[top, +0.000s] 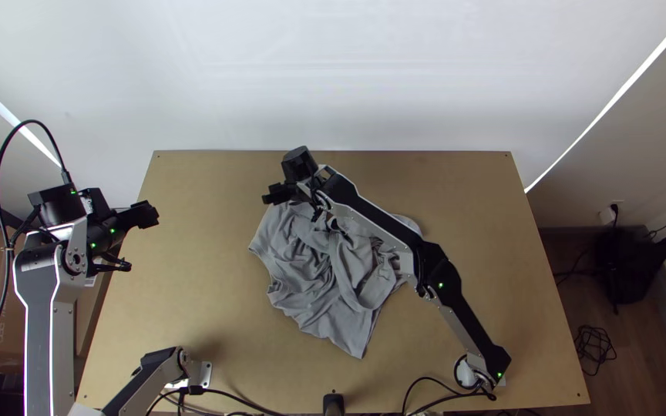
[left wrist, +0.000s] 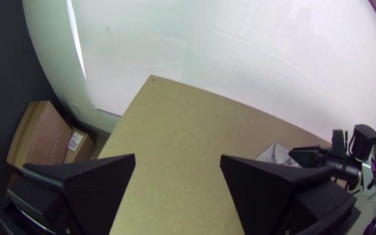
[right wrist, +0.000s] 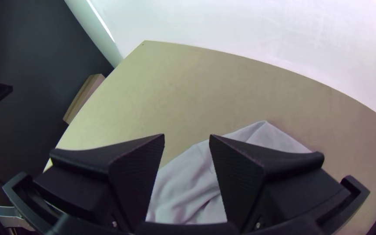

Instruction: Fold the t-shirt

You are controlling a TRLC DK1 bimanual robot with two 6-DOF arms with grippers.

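OK, use right gripper [right wrist: 187, 135], nearer, spread and empty, at the far-edge side of t-shirt [top: 310, 262] bunched near middle of table [top: 495, 231], leaving left gripper [left wrist: 177, 155], likewise spread, by table's left edge.

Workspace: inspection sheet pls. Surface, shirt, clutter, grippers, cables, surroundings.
Surface: wooden table, shirt on it.
Shirt: bunched mid-table, partly under right arm.
Clutter: small dark object at near edge.
Left gripper: open, by table's left edge.
Right gripper: open, at shirt's far side.
Cables: black, along near edge; tangle on floor, right.
Surroundings: boxes left, white wall behind.
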